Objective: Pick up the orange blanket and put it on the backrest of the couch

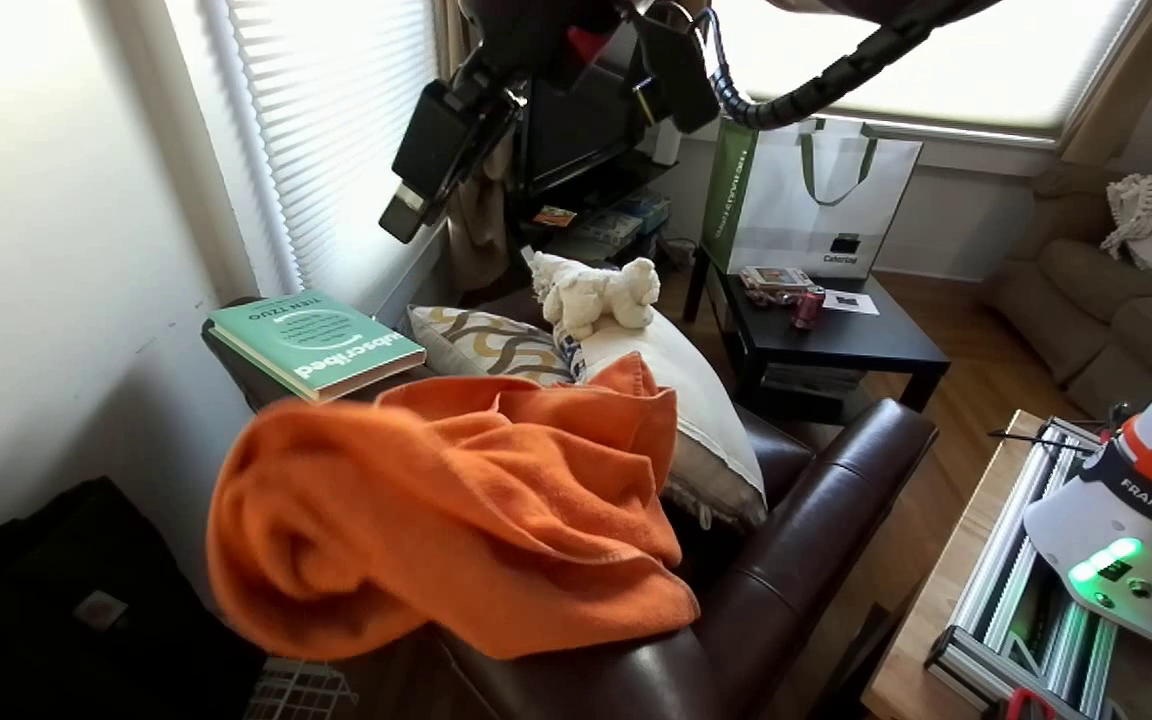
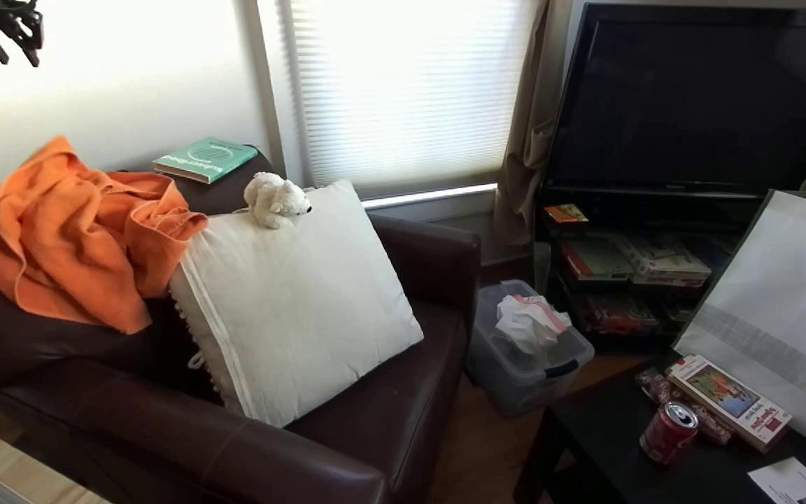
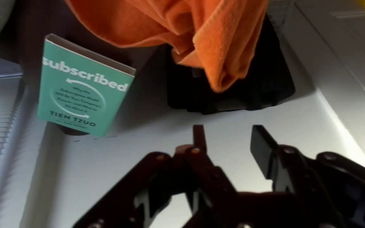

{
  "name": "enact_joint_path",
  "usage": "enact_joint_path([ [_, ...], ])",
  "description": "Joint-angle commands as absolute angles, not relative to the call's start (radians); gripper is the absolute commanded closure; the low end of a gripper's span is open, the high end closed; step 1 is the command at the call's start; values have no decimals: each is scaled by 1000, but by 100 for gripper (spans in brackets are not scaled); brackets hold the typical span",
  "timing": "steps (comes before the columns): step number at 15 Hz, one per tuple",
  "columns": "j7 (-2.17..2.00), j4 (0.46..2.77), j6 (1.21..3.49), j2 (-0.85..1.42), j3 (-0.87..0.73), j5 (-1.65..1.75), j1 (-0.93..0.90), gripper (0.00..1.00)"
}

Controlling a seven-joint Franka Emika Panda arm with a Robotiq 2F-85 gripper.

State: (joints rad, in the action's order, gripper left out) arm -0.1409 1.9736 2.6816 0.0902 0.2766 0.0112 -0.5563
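Found the tool (image 3: pixel 228 139) nearest the camera in the wrist view, with fingertips parted wide and pale wall (image 3: pixel 90 164) visible between them. Saw it in both exterior views too, high above the couch (image 2: pixel 420 262) and well apart from the orange blanket (image 1: pixel 496 500). Found that blanket heaped in loose folds over the backrest (image 2: pixel 221 196), in an exterior view at the end by the nearer armrest (image 2: pixel 221 434), with a bunched edge reaching the white pillow (image 2: pixel 298 301). Saw it in the wrist view jutting folded toward the wall, in front of a black shape (image 3: pixel 274 82) too dark to name. Noted the green book (image 3: pixel 81 91) lying flat at the far end of the backrest, just beside the blanket, with "subscribed" and "Tien Tzuo" legible on the cover. Saw the white pillow tilted on the seat (image 2: pixel 382 399), with a plush bear (image 2: pixel 276 199) resting on its top edge and, in an exterior view, a patterned pillow (image 1: pixel 496 340) beside it. Noted a black surface (image 2: pixel 606 434) near the couch, bearing a red can (image 2: pixel 669 434), a white sheet (image 2: pixel 795 483) and a large white bag (image 2: pixel 774 301). Spotted a television (image 2: pixel 697 105) near the window blind (image 2: pixel 403 91), and a clear bin (image 2: pixel 515 388) beside the couch holding crumpled white plastic (image 2: pixel 525 322).
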Motion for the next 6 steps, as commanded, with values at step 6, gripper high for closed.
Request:
enact_joint_path([
  [6, -487, 2016, 2527, -98, 342, 404, -425, 11],
])
